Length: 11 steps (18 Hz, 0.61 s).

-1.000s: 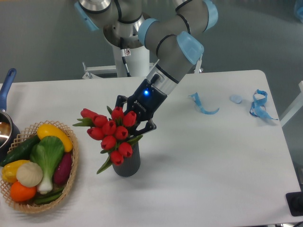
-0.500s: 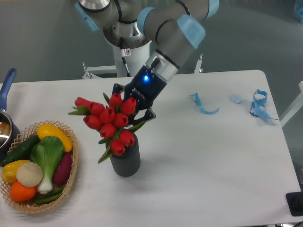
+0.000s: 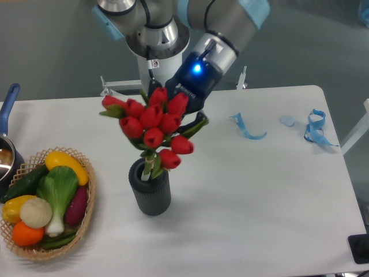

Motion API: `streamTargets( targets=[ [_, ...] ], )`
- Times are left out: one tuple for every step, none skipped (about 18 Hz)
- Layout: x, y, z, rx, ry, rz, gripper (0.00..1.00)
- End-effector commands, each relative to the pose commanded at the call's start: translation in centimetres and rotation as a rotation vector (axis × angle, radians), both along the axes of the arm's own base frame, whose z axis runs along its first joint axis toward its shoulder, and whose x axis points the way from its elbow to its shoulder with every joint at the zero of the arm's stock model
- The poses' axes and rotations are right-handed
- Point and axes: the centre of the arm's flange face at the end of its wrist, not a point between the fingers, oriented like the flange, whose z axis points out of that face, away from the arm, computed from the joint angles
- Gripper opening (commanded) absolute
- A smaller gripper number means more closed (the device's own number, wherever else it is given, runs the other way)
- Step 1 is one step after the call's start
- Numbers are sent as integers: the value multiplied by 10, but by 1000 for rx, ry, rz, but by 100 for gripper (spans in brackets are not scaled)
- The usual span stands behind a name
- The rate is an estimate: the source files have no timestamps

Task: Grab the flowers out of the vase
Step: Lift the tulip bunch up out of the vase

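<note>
The flowers [image 3: 151, 126], a bunch of red tulip buds with green leaves, are raised above the vase [image 3: 151, 191], a short dark grey ribbed cylinder on the white table. The lower stem ends still reach into the vase's mouth. My gripper [image 3: 177, 117] is behind the buds and shut on the bunch, with its fingers mostly hidden by the blooms and leaves. The blue light on the gripper body shows above the bunch.
A woven basket [image 3: 34, 249] of vegetables sits at the front left. A pot with a blue handle [image 3: 8, 104] is at the left edge. Blue tape scraps [image 3: 248, 128] and a blue ribbon [image 3: 316, 128] lie at the right. The robot base [image 3: 154, 69] stands behind.
My gripper has risen and moved back with the flowers. The bunch has lifted from deep in the vase to mostly above it. The vase has stayed in place.
</note>
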Motion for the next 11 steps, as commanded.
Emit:
streamTargets(
  targets=[
    [-1, -3, 3, 9, -5, 5, 34],
    [-3, -6, 6, 12, -6, 12, 34],
    [-6, -9, 8, 15, -13, 22, 34],
    [-8, -11, 14, 17, -19, 32, 34],
    [-9, -11, 19, 14, -35, 43, 34],
    [-11, -12, 24, 14, -54, 56, 34],
    [-14, -13, 29, 13, -70, 69, 34],
    [-15, -14, 29, 12, -76, 73, 33],
    [-18, -16, 29, 12, -75, 80, 32],
    [-21, -18, 29, 11, -72, 86, 32],
    [-23, -19, 32, 15, -62, 88, 32]
  ],
)
